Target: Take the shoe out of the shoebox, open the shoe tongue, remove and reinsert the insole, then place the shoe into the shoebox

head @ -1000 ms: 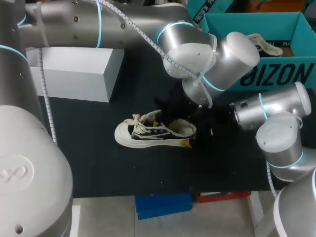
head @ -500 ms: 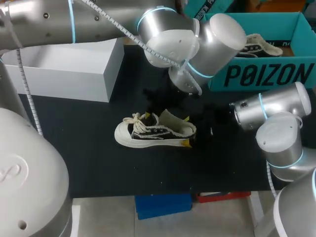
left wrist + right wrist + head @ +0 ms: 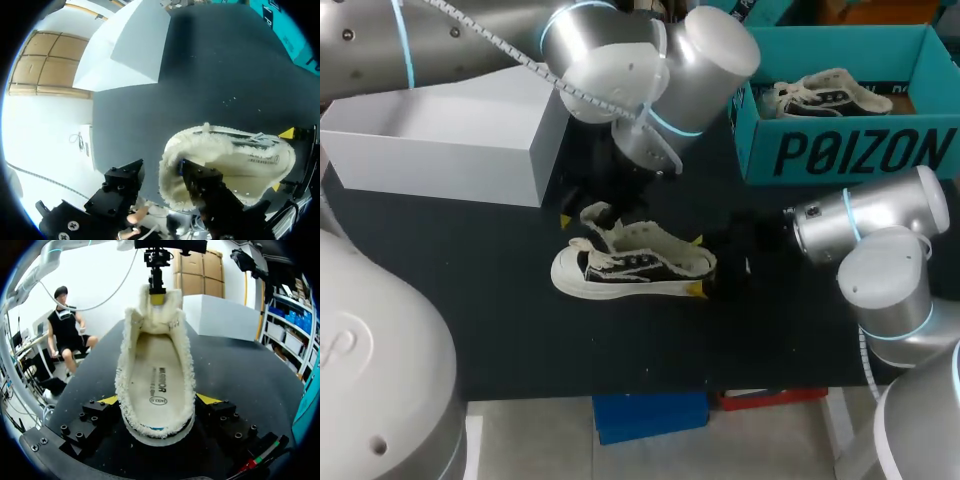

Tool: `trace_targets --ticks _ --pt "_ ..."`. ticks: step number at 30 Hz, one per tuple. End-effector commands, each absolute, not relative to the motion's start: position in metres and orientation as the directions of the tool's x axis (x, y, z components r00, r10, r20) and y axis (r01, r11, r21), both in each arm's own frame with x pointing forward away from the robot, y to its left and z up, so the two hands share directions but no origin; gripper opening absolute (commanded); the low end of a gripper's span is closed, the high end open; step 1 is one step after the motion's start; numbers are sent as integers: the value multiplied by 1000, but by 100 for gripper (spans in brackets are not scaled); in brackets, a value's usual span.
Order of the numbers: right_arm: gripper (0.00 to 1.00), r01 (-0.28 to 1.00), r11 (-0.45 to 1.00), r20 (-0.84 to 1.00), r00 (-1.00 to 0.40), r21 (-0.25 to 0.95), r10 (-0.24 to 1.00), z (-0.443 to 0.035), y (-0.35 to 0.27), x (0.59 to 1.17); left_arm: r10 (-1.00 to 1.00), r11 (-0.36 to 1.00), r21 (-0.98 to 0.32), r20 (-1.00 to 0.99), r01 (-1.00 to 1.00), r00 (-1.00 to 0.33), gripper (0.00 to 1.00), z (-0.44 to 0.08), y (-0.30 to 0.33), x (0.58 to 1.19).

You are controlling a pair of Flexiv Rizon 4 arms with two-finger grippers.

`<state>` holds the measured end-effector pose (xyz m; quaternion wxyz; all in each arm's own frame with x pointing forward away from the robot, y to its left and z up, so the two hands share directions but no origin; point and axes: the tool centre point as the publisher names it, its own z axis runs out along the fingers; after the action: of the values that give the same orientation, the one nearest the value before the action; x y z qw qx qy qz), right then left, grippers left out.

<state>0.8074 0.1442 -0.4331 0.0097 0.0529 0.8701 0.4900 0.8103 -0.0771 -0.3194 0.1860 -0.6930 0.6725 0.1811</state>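
Fleece-lined shoe (image 3: pixel 635 265) stays put on tabletop (image 3: pixel 520 320), heel (image 3: pixel 702 265) clamped in right hand (image 3: pixel 157 400); left hand (image 3: pixel 160 170), fingers (image 3: pixel 200 185) apart, has swung over to tongue (image 3: pixel 156 315).

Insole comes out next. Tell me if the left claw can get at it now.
Likely yes: the left claw is at the raised tongue, and the insole lies uncovered.

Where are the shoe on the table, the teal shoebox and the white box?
shoe on the table (image 3: pixel 620 268), head view, black side panel
teal shoebox (image 3: pixel 860 150), head view, front wall
white box (image 3: pixel 440 165), head view, front wall
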Motion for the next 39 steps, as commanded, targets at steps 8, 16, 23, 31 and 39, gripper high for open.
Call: trace_targets --ticks 8,16,23,31,39 --pt "0 84 514 36 -994 853 103 -435 145 808 -922 -82 9 -381 -997 72 100 -317 -37 807" --pt "0 84 514 36 -994 853 103 -435 145 808 -918 -106 55 -390 -993 77 100 -334 -25 801" --pt "0 84 514 36 -994 853 103 -435 145 808 -911 -117 87 -407 -989 71 100 -352 -20 796" --pt "0 84 514 36 -994 853 103 -435 145 808 -916 -101 101 -397 -990 53 100 -359 -21 792" --pt "0 84 514 36 -994 853 103 -435 145 808 -965 259 34 48 -965 -257 100 -292 -27 787"
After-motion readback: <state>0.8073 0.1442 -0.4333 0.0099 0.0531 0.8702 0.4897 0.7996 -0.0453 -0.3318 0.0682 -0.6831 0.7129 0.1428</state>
